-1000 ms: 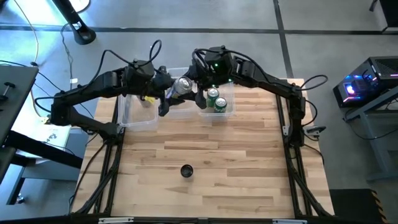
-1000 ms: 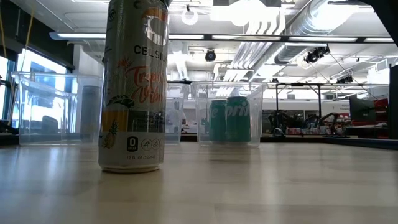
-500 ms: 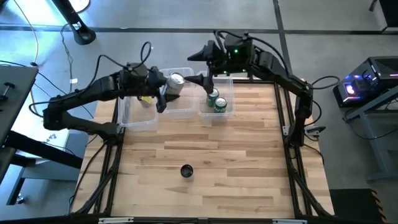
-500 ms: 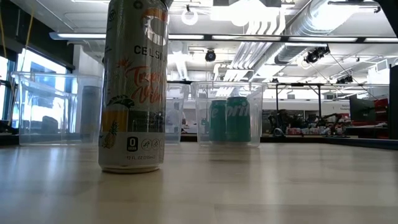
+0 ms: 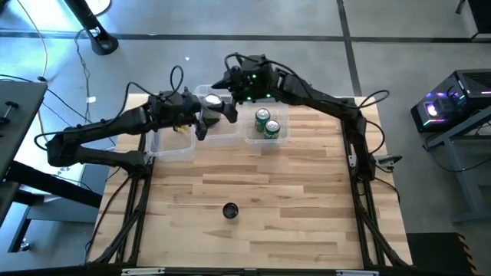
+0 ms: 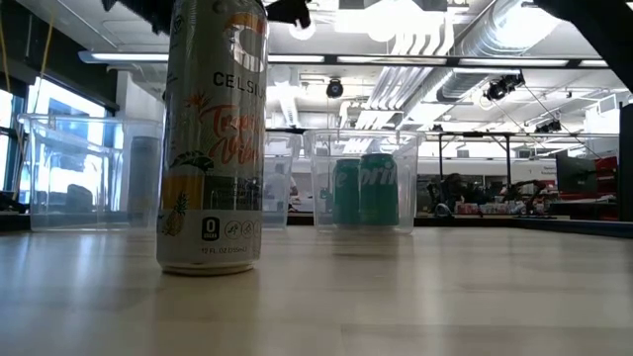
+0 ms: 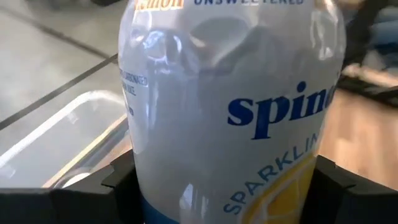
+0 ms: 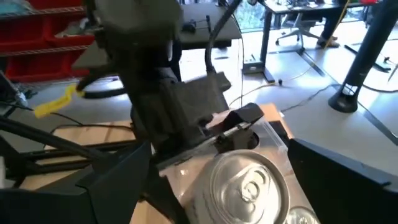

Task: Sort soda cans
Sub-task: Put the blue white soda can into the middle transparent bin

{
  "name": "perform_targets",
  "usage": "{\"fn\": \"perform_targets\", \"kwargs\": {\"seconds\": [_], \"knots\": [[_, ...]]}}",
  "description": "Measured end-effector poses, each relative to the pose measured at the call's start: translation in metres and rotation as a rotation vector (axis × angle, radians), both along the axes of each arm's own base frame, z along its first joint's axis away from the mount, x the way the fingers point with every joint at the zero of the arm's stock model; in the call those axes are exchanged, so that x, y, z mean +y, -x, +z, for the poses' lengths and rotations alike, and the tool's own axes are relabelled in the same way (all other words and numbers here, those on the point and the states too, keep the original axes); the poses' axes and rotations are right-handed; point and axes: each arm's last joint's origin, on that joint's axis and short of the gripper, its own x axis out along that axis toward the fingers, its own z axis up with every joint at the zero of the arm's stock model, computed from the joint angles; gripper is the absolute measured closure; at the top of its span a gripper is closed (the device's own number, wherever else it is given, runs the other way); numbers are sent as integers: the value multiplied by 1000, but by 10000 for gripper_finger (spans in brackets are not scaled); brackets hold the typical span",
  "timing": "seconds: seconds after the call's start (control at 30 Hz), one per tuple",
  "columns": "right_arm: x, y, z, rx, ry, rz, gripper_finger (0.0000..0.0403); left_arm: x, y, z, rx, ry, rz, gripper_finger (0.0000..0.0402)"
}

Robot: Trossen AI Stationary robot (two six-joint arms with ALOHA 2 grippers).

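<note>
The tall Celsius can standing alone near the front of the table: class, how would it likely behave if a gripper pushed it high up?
The Celsius can is tall and narrow, so a high push would probably tip it. Once down, its round body would likely roll on the smooth table.

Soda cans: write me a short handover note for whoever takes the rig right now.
Left gripper: jaws shut on a silver can, held over the middle bin at the table's far edge.
Right gripper: just behind that bin, beside the held can; its jaws are open.
Done: two green cans stand in the right bin.
Left: release the silver can into the middle bin, then fetch the dark-topped can standing alone near the table's front.
The left bin seems to hold something pale; I cannot identify it. Other cans are not clearly visible.
</note>
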Motion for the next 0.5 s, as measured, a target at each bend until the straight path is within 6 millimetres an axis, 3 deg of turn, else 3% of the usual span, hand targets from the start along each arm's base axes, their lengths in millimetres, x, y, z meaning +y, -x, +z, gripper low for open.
{"fn": "perform_targets", "kwargs": {"seconds": [0.3, 0.5], "knots": [[-28, -14, -35, 89, -79, -66, 38, 3, -1, -41, -9, 7, 103, 128], [-39, -26, -55, 101, -123, -87, 38, 5, -2, -48, -114, -22, 172, 128]]}}
